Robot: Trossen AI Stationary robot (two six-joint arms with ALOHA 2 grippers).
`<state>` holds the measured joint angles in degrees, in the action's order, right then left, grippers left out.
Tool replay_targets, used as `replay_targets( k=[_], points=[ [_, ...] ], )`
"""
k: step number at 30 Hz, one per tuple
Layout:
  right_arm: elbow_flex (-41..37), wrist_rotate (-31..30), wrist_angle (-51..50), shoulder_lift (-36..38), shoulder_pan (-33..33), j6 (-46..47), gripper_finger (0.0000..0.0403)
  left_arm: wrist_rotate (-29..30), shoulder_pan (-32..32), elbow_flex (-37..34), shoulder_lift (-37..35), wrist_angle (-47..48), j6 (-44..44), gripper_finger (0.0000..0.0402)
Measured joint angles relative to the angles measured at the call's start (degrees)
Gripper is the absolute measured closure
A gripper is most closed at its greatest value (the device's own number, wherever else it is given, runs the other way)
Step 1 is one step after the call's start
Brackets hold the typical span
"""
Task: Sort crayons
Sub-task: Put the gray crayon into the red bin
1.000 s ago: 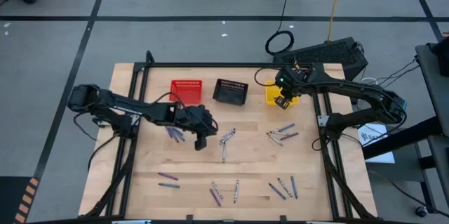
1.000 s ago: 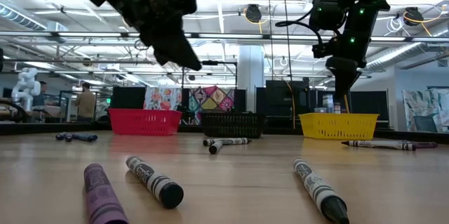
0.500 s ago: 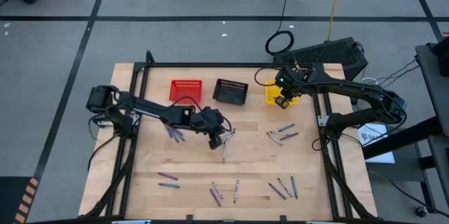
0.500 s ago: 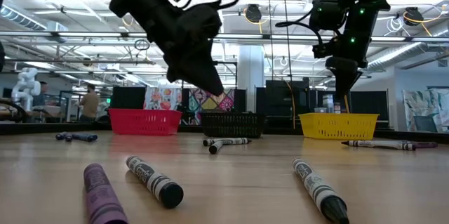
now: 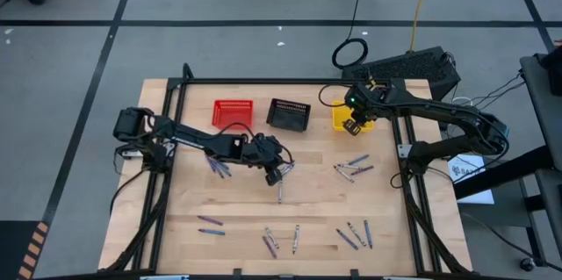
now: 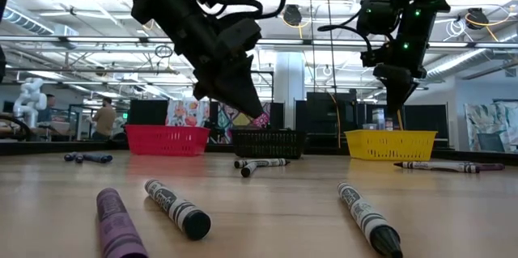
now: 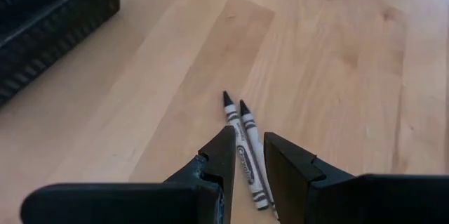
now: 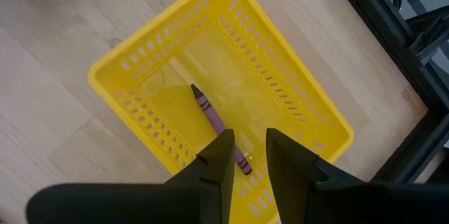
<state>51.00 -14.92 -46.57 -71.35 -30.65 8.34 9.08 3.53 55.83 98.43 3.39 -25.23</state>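
Crayons lie scattered on the wooden table. Two grey crayons [image 7: 237, 122] lie side by side at the table's middle, flat on the wood. My left gripper [image 7: 249, 140] hovers open just above them, slanting down, with its fingers on either side of the pair; in the low view the left gripper [image 6: 252, 111] is clear of the table. My right gripper [image 8: 247, 140] hangs open over the yellow basket [image 8: 140, 55] at the far right. A purple crayon [image 8: 208, 112] lies on that basket's floor.
A red basket [image 5: 233, 113] and a black basket [image 5: 288, 115] stand along the far side, left of the yellow one. More crayons lie left of the left gripper [image 5: 218, 168], at the right [image 5: 353, 168] and near the front edge [image 5: 272, 243], [image 5: 356, 234], [image 5: 209, 224].
My left gripper has moved toward the table's right and sunk toward the two grey crayons at the middle, rolling a little. It slowed in the last half second. My right gripper has stayed over the yellow basket.
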Motion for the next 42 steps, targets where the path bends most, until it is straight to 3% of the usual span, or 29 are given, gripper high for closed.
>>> replay_targets(
  k=[17,42],
  points=[
    [-0.02,0.02,0.0,0.0,0.0,0.0,0.0332,0.33,1.22,-0.11,6.93,-4.38,-3.04,0.0322],
    [-0.02,0.02,-0.02,0.0,0.0,0.66,0.0332,1.69,1.64,-0.15,7.57,-4.23,-4.52,0.0322]
  ],
)
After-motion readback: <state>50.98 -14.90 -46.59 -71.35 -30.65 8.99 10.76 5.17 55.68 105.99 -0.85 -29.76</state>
